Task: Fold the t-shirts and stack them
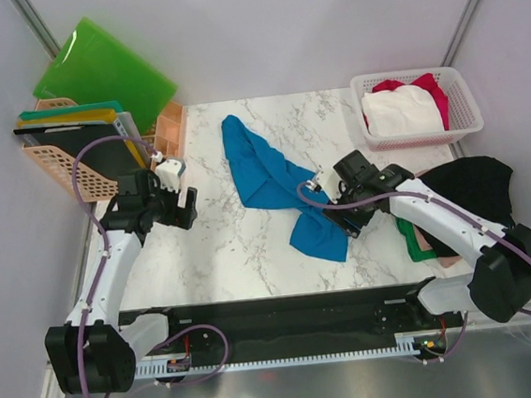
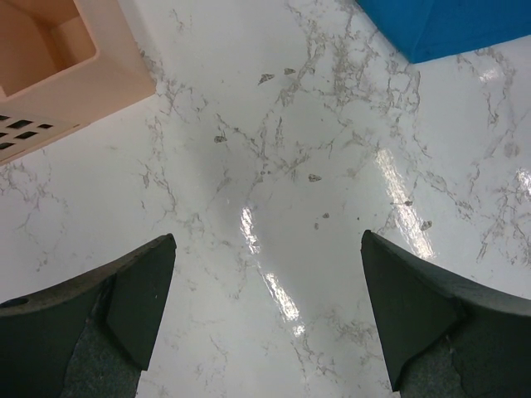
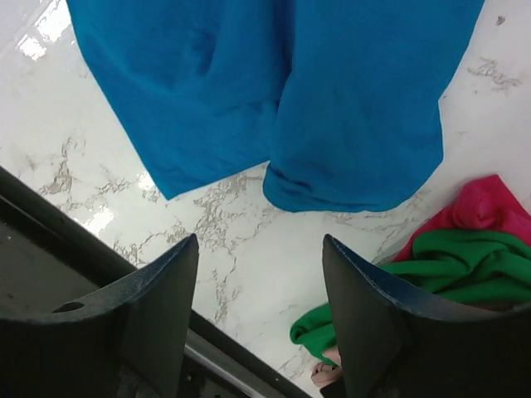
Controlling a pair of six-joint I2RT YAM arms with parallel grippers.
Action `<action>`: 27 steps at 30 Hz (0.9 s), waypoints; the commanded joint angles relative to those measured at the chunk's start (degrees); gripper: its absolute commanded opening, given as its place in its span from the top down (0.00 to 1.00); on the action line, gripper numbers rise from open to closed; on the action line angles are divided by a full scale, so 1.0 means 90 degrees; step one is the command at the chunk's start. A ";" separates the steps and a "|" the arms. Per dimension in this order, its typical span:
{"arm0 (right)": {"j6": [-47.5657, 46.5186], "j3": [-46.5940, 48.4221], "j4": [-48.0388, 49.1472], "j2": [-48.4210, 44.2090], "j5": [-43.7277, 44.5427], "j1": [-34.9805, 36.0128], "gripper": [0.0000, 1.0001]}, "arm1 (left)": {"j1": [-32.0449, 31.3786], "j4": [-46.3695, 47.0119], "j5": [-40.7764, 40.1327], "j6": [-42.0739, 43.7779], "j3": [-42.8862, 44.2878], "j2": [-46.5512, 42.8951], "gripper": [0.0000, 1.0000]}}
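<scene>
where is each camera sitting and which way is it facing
Top external: above and behind the bases, looking down on the marble table, the left arm, the right arm and the blue t-shirt.
Left wrist: on the left arm, facing down at bare marble and a peach basket corner; open left gripper at bottom.
Right wrist: on the right arm, facing down at the shirt's edge and a green t-shirt; open right gripper at bottom.
Shared: all three show the blue t-shirt.

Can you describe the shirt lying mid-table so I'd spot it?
Start at the white marble table. In its middle lies a crumpled blue t-shirt, its near end by the right end effector. It is the only blue cloth; the other shirts are piled at the right edge.
</scene>
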 commanded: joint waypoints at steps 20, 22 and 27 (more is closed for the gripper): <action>-0.0462 0.0152 0.1551 0.1309 0.0374 -0.0694 1.00 | -0.0015 -0.0037 0.0127 -0.0057 0.0130 -0.0287 0.00; -0.0510 0.0288 0.1512 0.1210 0.0578 -0.0742 1.00 | -0.0015 -0.0027 0.0136 -0.0066 0.0150 -0.0267 0.00; -0.0978 0.0951 0.1433 0.1112 0.1048 -0.1131 1.00 | -0.0025 -0.0037 0.0166 -0.0076 0.0169 -0.0189 0.00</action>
